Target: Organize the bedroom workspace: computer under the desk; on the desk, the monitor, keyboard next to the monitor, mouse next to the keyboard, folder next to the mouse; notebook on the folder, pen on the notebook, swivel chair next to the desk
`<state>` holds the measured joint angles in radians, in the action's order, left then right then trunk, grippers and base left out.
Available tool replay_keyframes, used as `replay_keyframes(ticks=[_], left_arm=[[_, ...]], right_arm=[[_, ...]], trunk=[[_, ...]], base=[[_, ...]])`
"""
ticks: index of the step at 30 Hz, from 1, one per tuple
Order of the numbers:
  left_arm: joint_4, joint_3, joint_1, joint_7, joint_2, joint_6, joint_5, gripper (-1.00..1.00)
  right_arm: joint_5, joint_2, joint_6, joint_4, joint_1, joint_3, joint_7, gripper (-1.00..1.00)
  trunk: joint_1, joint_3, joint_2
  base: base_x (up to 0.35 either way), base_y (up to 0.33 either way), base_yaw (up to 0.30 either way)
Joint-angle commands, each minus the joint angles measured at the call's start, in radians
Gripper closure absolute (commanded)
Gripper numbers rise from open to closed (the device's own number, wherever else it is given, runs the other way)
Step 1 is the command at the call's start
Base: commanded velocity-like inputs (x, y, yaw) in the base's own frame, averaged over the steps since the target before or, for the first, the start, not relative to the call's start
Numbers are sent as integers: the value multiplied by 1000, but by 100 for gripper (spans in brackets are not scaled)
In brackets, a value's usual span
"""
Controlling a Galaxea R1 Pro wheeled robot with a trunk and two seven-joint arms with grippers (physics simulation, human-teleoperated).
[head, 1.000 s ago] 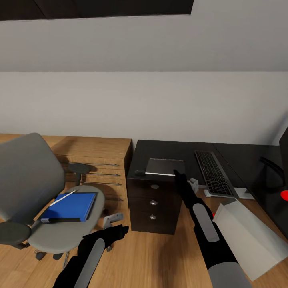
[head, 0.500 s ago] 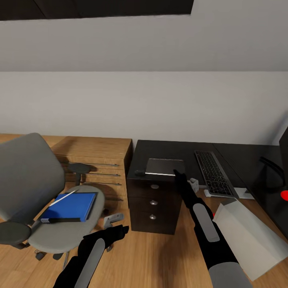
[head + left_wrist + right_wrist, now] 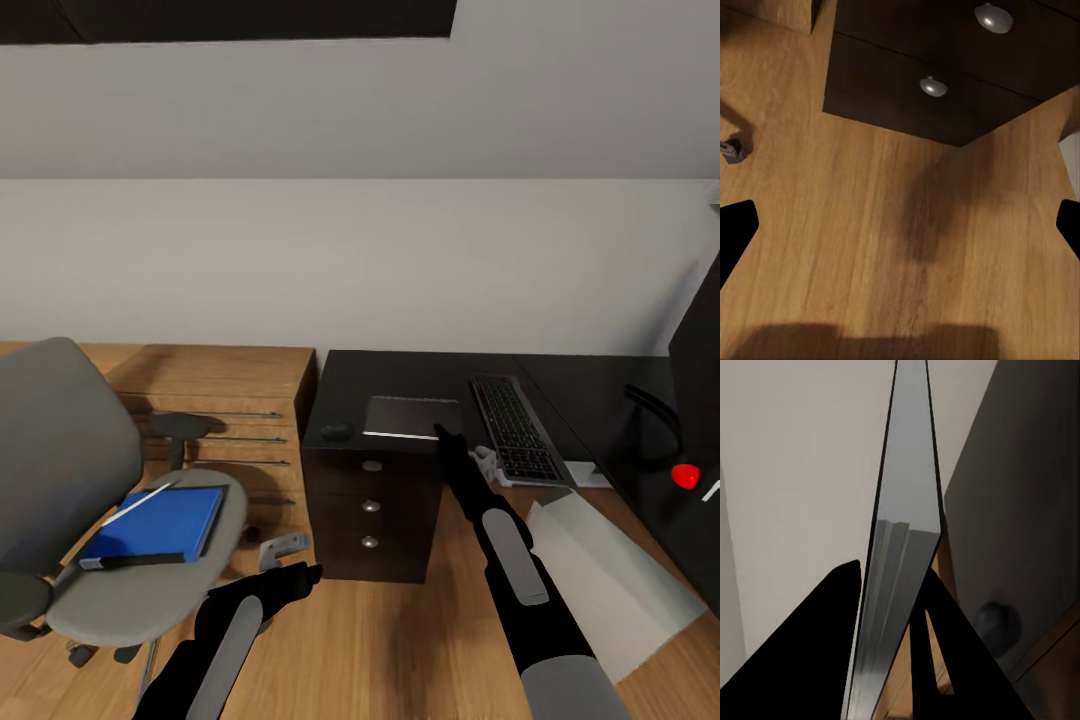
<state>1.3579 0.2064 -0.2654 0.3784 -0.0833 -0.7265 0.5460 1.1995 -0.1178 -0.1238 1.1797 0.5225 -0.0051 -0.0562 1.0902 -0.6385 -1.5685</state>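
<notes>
The dark notebook (image 3: 412, 413) is held in the air over the black desk (image 3: 420, 372) above the drawer unit. My right gripper (image 3: 441, 433) is shut on its near right corner; in the right wrist view the notebook's pale edge (image 3: 896, 577) runs between the black fingers (image 3: 825, 652). The small mouse (image 3: 336, 432) sits left of the notebook and the keyboard (image 3: 510, 425) to its right. The monitor (image 3: 700, 350) stands at the far right. The blue folder (image 3: 150, 522) rests on the swivel chair (image 3: 60, 450), a white pen (image 3: 130, 560) slantwise across its far left part. My left gripper (image 3: 300, 575) hangs open over the floor (image 3: 900, 232).
The light grey computer (image 3: 600, 575) leans tilted on the floor below my right arm. The dark drawer unit (image 3: 370, 520) with silver knobs (image 3: 934, 86) faces me. A low light-wood counter (image 3: 230, 370) stands behind the chair. Wood floor lies between chair and drawers.
The head view has swung slightly right, so everything but my arms and the notebook sits a little further left in the picture. The arms have turned right with the view, carrying the notebook along; the other objects have not visibly moved.
</notes>
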Motion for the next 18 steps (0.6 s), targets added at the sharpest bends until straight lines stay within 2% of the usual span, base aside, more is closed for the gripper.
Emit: replay_keyframes(ticks=[1, 7, 18], left_arm=[[1, 0, -1, 10, 0, -2, 11, -100], [2, -3, 0, 10, 0, -3, 10, -100], [1, -5, 0, 11, -3, -4, 9, -100]], right_arm=[[9, 0, -4, 0, 1, -1, -2, 100], [10, 0, -5, 0, 1, -1, -1, 100], [12, 0, -6, 0, 1, -1, -1, 100]], trunk=[[0, -1, -1], [0, -1, -1], [42, -35, -78]], base=[[0, 0, -47], [0, 0, -22], [0, 0, -3]])
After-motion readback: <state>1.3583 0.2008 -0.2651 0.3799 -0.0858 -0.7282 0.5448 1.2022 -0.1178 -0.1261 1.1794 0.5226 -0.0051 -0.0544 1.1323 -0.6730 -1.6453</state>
